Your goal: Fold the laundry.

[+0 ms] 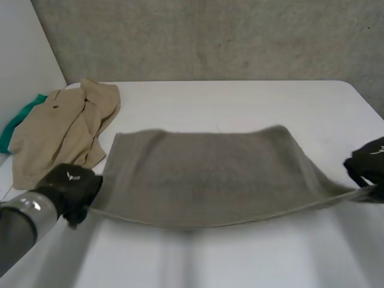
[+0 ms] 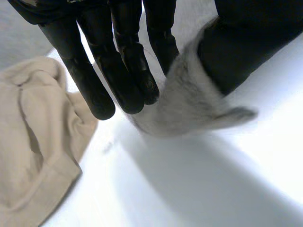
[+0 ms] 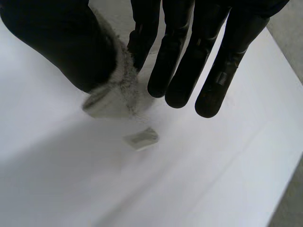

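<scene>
Grey towel is stretched between both hands over the white table, and its near edge is lifted. In the head view the left hand is at the near left corner and the right hand at the near right corner. A beige shirt lies just beside the left hand, with a green cloth next to it. In the left wrist view the thumb pinches the corner against the straight fingers, close to the shirt. In the right wrist view the thumb and one finger pinch the other corner, and a small label hangs under it.
</scene>
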Available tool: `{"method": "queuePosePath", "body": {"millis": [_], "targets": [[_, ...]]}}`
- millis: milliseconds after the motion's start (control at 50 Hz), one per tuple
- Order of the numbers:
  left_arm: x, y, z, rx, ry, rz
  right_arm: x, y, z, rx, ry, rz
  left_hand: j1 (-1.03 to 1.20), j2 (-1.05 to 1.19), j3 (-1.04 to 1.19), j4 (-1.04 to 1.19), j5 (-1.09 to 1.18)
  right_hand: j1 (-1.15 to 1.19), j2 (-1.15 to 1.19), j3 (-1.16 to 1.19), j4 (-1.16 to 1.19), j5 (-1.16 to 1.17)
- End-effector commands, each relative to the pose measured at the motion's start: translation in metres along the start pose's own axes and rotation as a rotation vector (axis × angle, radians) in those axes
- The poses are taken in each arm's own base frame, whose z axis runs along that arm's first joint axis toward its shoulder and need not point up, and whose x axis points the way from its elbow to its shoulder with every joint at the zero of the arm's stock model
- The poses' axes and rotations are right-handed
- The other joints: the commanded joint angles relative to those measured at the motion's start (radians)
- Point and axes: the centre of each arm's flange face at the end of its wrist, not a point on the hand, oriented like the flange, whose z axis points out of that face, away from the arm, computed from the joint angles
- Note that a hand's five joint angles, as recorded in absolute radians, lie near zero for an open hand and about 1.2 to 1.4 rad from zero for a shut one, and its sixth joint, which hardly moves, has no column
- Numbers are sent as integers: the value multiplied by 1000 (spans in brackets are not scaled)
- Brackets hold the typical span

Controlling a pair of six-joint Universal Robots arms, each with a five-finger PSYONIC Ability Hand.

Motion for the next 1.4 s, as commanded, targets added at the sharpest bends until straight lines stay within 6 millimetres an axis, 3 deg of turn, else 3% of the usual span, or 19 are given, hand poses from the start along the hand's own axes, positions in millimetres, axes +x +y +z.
{"method": "queuePosePath", "body": {"millis": [20, 120, 240, 320, 360, 440, 460, 540, 620, 640, 680, 740, 860, 980, 1060, 1180, 1300, 1360, 1400], "targets": [[-7, -16, 8, 126, -70, 48, 7, 3, 21, 57, 68, 45, 252, 195, 199, 193, 245, 406, 218, 214, 205, 224], [-6, -15, 50, 197, -109, 9, -9, 9, 71, 84, 72, 51, 252, 195, 199, 193, 245, 406, 218, 214, 205, 224], [4, -23, 91, 240, -105, 18, -14, 1, 99, 71, 138, 3, 252, 195, 199, 193, 245, 406, 218, 214, 205, 224], [-7, -43, 120, 275, -170, 15, -5, -16, 115, 115, 215, -12, 252, 195, 199, 193, 245, 406, 218, 214, 205, 224], [-13, -56, 127, 311, -206, 13, 8, -40, 117, 203, 282, -14, 252, 195, 199, 193, 245, 406, 218, 214, 205, 224], [-38, -115, 129, 505, -319, -4, 50, -94, 104, 432, 471, 18, 252, 195, 199, 193, 245, 406, 218, 214, 205, 224], [-52, -143, 123, 617, -378, -26, 61, -105, 98, 488, 518, 30, 252, 195, 199, 193, 245, 406, 218, 214, 205, 224], [-90, -205, 97, 939, -521, -124, 106, -155, 63, 791, 732, 106, 252, 195, 199, 193, 245, 406, 218, 214, 205, 224], [-121, -242, 57, 1217, -630, -270, 134, -187, 17, 1087, 898, 141, 252, 195, 199, 193, 245, 406, 218, 214, 205, 224], [-128, -248, 46, 1263, -657, -297, 140, -195, -5, 1171, 948, 137, 252, 195, 199, 193, 245, 406, 218, 214, 205, 224], [-139, -252, 30, 1308, -693, -352, 140, -198, -16, 1204, 961, 133, 252, 195, 199, 193, 245, 406, 218, 214, 205, 224], [-138, -247, 35, 1273, -681, -363, 137, -194, -13, 1176, 933, 130, 252, 195, 199, 193, 245, 406, 218, 214, 205, 224], [-110, -207, 73, 1089, -581, -338, 121, -176, 20, 1070, 817, 139, 252, 195, 199, 193, 245, 406, 218, 214, 205, 224], [-79, -161, 112, 937, -457, -291, 82, -141, 82, 911, 583, 135, 252, 195, 199, 193, 245, 406, 218, 214, 205, 224], [-44, -114, 149, 777, -356, -269, 47, -112, 121, 805, 445, 95, 252, 195, 199, 193, 245, 406, 218, 214, 205, 224], [-18, -75, 167, 625, -290, -257, 1, -61, 168, 632, 301, -33, 252, 195, 199, 193, 245, 406, 218, 214, 205, 224], [0, -44, 158, 450, -221, -230, -13, -36, 167, 498, 219, -44, 252, 195, 199, 193, 245, 406, 218, 214, 205, 224], [3, -36, 137, 363, -195, -179, -18, -30, 150, 415, 146, -7, 252, 195, 199, 193, 245, 406, 218, 214, 205, 224], [4, -32, 124, 317, -180, -150, -18, -30, 125, 350, 91, 21, 252, 195, 199, 193, 245, 406, 218, 214, 205, 224]]}}
